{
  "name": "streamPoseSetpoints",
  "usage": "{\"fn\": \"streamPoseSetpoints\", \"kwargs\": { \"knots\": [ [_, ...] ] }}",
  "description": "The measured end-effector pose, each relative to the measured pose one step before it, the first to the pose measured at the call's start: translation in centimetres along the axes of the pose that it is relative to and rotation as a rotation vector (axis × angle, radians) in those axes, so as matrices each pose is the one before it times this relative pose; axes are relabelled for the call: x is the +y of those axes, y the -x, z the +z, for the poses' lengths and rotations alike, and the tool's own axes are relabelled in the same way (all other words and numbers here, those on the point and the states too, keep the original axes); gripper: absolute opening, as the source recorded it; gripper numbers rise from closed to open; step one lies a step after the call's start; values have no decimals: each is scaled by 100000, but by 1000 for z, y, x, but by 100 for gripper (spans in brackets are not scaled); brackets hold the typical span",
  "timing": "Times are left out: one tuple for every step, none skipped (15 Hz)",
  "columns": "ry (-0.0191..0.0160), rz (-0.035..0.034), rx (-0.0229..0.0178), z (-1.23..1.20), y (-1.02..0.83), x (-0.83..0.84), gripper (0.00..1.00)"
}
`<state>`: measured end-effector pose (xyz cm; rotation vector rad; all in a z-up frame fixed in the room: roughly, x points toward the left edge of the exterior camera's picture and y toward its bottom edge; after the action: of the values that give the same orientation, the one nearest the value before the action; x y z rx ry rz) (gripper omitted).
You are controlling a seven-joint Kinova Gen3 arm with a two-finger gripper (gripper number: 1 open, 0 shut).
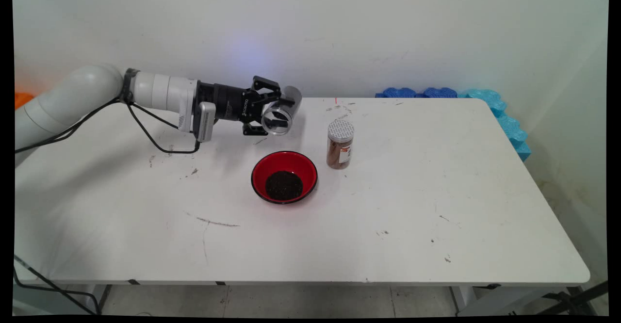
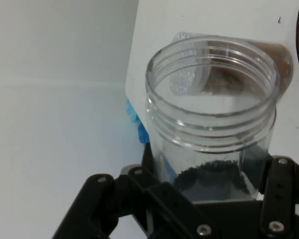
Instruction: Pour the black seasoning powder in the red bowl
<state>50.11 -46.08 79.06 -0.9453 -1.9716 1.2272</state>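
One clear plastic jar (image 1: pixel 280 114) sits clamped in my gripper (image 1: pixel 272 113), tipped on its side above the table (image 1: pixel 436 192) toward its far edge, behind the red bowl (image 1: pixel 284 176). I'd judge it light, rigid and slick; gripping mid-body suits it. Few dark grains remain inside.
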Motion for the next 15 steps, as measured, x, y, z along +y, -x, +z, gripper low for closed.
{"fn": "streamPoseSetpoints", "kwargs": {
  "knots": [
    [-173,2187,-22,-15,-48,-129,0],
    [-160,2271,-25,-21,-43,-123,0],
    [-199,2279,34,-26,-55,-128,0],
    [-174,1949,35,-29,-59,-106,0],
    [-183,2212,37,-35,-61,-119,0],
    [-157,2016,-26,-28,-63,-113,0],
    [-128,1618,-20,-25,-51,-96,0],
    [-137,1778,-32,-28,-56,-105,0],
    [-131,1746,-43,-17,-54,-106,0],
    [-137,1406,-18,-13,-44,-89,0],
    [-137,1577,-38,-1,-36,-99,0],
    [-167,1567,-58,10,-32,-103,0],
    [-152,1299,-73,1,-21,-83,0],
    [-214,1601,10,34,-33,-103,0],
    [-197,1222,35,21,-41,-84,0]
  ]
}}
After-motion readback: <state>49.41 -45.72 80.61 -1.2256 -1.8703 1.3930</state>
